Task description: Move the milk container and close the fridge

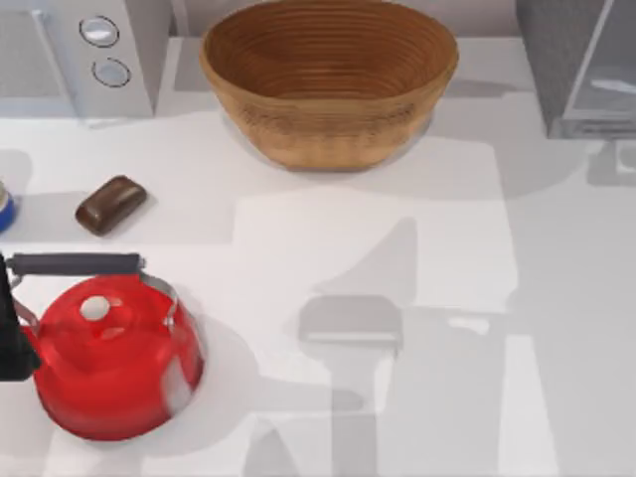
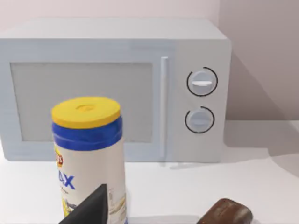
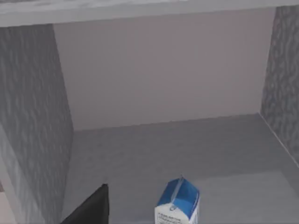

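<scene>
The milk container (image 3: 178,204), a small carton with a blue top and blue print, stands upright on the floor of the fridge (image 3: 32,116), near its front opening. A dark piece of my right gripper (image 3: 91,210) shows beside the carton, a short gap away from it. From above, the fridge (image 1: 556,60) is the dark speckled box at the back right, and its lighter grey open front (image 1: 608,79) is showing. My left arm (image 1: 8,333) rests at the table's left edge next to the red kettle (image 1: 111,358).
A woven basket (image 1: 328,79) sits at the back middle. A light grey appliance with two knobs (image 1: 89,50) stands at the back left. A brown rounded bar (image 1: 111,204) and a yellow-lidded can (image 2: 88,154) are on the left side.
</scene>
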Robot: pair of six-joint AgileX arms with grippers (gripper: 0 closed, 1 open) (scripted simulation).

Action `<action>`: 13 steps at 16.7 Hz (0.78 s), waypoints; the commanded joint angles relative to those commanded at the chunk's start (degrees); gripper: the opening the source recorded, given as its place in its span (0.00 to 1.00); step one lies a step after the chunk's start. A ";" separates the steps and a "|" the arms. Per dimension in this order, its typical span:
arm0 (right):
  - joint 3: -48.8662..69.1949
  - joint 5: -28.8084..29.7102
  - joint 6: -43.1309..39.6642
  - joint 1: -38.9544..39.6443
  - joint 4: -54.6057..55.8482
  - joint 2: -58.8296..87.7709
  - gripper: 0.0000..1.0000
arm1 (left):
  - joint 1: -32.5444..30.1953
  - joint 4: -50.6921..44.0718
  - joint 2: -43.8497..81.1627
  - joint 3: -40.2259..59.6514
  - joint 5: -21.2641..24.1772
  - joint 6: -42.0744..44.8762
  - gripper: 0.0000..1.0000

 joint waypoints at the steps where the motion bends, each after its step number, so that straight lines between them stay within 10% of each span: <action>1: -3.51 0.64 0.12 0.34 -2.02 -7.38 1.00 | 0.00 0.00 0.00 0.00 0.00 0.00 1.00; 13: -42.10 3.92 -2.46 9.74 -18.45 -69.70 1.00 | 0.00 0.00 0.00 0.00 0.00 0.00 1.00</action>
